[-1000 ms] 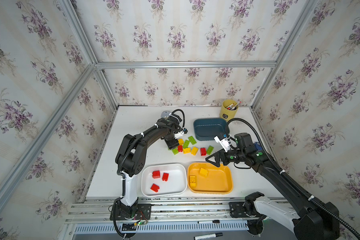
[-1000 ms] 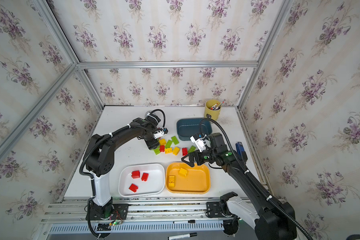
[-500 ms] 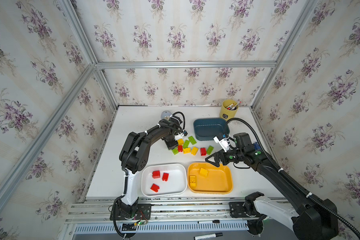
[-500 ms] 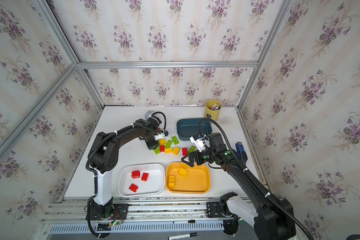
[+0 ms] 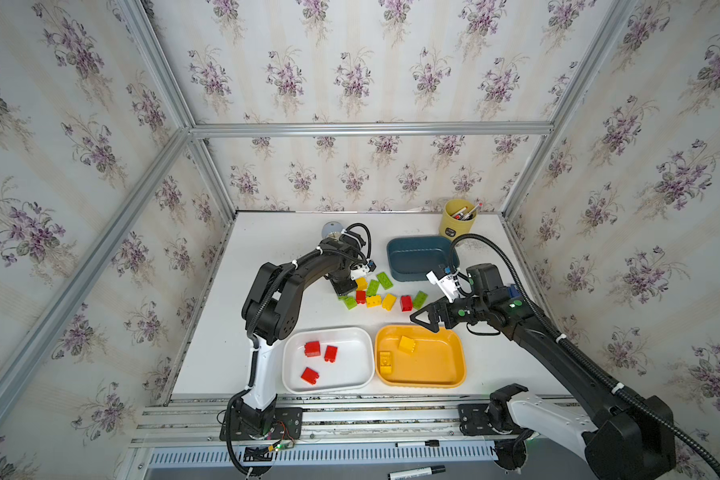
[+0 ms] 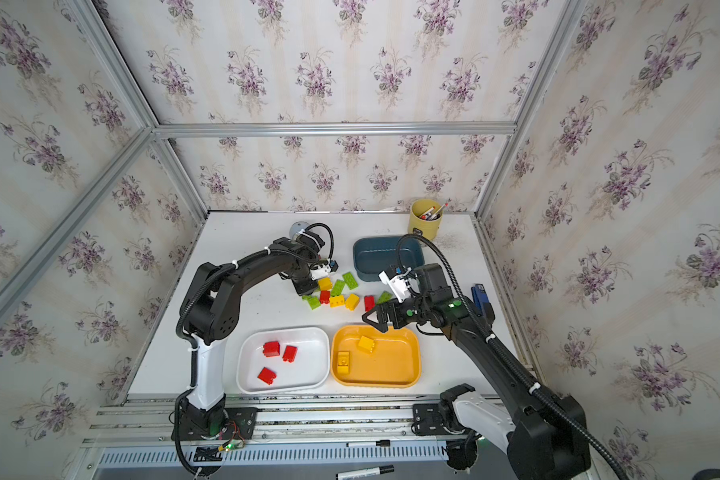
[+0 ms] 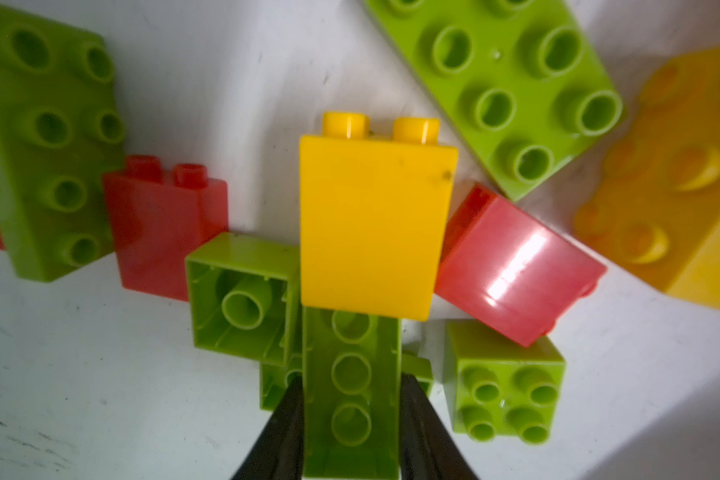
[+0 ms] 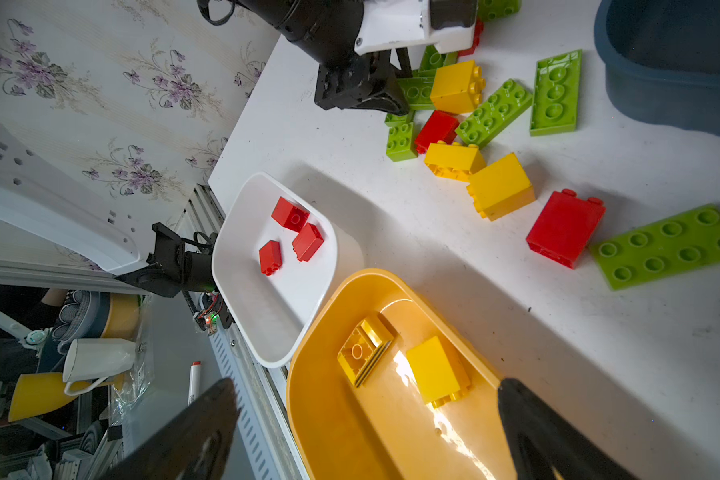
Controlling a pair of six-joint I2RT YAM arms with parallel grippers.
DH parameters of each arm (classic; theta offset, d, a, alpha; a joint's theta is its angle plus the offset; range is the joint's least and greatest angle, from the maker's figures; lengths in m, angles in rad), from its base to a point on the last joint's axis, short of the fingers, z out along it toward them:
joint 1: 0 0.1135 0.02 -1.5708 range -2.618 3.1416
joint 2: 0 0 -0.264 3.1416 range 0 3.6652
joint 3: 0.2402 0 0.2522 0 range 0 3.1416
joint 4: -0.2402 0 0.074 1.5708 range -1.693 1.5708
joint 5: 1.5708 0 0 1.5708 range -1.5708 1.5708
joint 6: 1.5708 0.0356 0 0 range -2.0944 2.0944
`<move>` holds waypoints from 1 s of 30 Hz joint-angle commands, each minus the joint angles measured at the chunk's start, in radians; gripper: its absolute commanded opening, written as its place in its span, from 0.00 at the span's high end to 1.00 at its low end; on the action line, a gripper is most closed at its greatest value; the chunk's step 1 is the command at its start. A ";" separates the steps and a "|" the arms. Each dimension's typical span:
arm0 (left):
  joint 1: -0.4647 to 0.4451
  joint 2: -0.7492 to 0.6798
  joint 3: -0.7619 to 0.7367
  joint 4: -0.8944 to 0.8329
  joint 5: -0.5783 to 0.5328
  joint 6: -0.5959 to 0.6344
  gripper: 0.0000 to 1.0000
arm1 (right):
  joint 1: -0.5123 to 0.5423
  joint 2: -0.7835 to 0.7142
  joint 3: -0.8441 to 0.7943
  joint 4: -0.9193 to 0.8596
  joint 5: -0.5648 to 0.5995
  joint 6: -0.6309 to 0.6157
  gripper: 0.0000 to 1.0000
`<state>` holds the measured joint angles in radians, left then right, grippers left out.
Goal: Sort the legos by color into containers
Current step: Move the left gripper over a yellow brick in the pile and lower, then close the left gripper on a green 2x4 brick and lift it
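Sorting is under way but far from finished on the white bench [image 5: 275,266], where a two-armed robot is separating toy bricks by colour. At the near edge the white tray [image 5: 350,376] already holds three red bricks [image 5: 312,348]. Just to its right, the orange-yellow tray [image 5: 437,365] holds two yellow bricks [image 5: 406,344]. The dark teal tray [image 5: 416,259], at the back of the working area, just right of centre, looks empty in both top views, so it seems no green has been put away yet.

The right fingers [image 8: 558,440] are spread wide and hold nothing, hanging over the far rim of the orange-yellow tray. The left fingers [image 7: 283,432] are down in the loose pile [image 5: 375,293] at mid-bench, between the dark teal tray and the two near trays. They are set narrow against both long sides of a long green brick [image 7: 350,436], which lies underside up. A yellow brick [image 7: 375,224] overlaps one end of it and may shift when the green one is lifted.

Roughly a dozen pieces are still loose in the pile. Most are green, with about three yellow and three red among them. On that count the job looks about a quarter done. The reds and yellows are started, and the greens appear to begin with the brick now gripped, which belongs in the dark teal tray by elimination.
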<state>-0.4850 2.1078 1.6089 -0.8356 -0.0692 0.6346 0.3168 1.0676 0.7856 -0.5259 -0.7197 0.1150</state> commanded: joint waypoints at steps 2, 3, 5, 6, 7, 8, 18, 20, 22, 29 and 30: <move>0.000 0.000 0.003 0.000 0.016 0.015 0.71 | 0.000 0.008 0.020 0.004 -0.004 -0.014 0.00; 0.000 0.001 0.004 0.000 0.012 0.013 0.71 | 0.000 0.009 0.020 0.006 -0.006 -0.015 0.00; -0.001 -0.011 0.007 -0.003 0.002 0.003 0.71 | 0.001 0.008 0.019 0.006 -0.004 -0.012 0.00; -0.001 -0.024 0.008 -0.004 0.001 -0.004 0.71 | -0.001 0.006 0.021 0.007 -0.002 -0.012 0.00; -0.001 -0.038 0.005 -0.005 0.000 -0.007 0.71 | -0.001 0.006 0.021 0.007 0.000 -0.012 0.00; -0.001 -0.053 0.004 -0.006 -0.001 -0.014 0.71 | 0.001 0.006 0.021 0.006 0.000 -0.014 0.00; -0.005 -0.207 0.023 -0.101 0.113 -0.141 0.70 | -0.008 0.012 0.032 0.013 0.011 -0.027 0.00; -0.013 -0.213 0.072 -0.109 0.148 -0.218 0.70 | -0.015 0.012 0.035 0.015 0.021 -0.032 0.00; -0.020 -0.203 0.129 -0.107 0.204 -0.316 0.70 | -0.021 0.012 0.040 0.017 0.032 -0.034 0.00; -0.085 -0.087 0.342 -0.086 0.244 -0.631 0.70 | -0.067 -0.012 0.055 0.019 0.076 -0.031 0.00; -0.098 -0.072 0.359 -0.072 0.249 -0.663 0.70 | -0.076 -0.014 0.055 0.019 0.081 -0.032 0.00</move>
<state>-0.5610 2.0121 1.9293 -0.9257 0.1413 0.1436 0.2539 1.0611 0.8238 -0.5209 -0.6643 0.0895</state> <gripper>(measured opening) 0.336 0.998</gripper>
